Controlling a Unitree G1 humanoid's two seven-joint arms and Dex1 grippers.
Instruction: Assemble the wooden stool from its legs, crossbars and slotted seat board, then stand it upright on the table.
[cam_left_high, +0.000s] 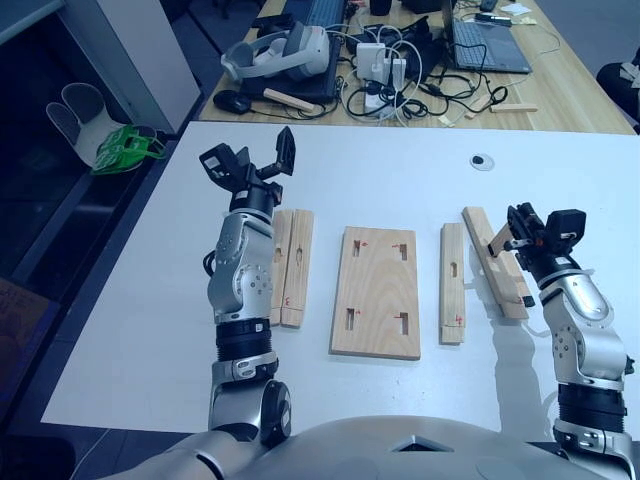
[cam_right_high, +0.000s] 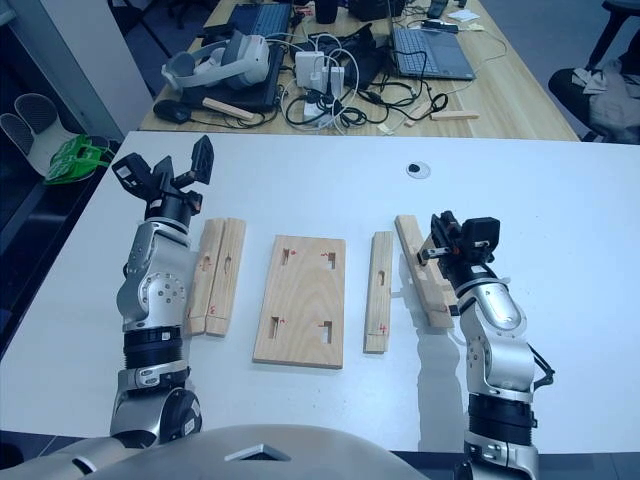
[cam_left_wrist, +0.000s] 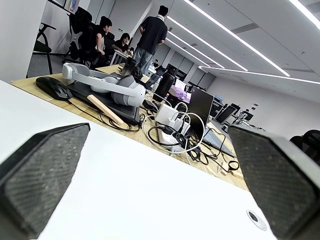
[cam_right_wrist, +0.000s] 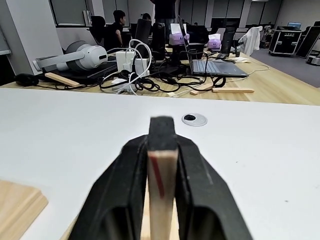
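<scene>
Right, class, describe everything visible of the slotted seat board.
The seat board is a pale wooden rectangle lying flat on the white table, with four rectangular slots near its corners and small red marks nearby. It sits apart between paired wooden pieces and a single bar; no gripper touches it.

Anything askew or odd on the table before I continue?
Only the rightmost pale wooden bar: it lies angled, while the slotted seat board and the other three bars lie parallel. The right gripper is holding a small wooden peg above it. No damage visible.
</scene>
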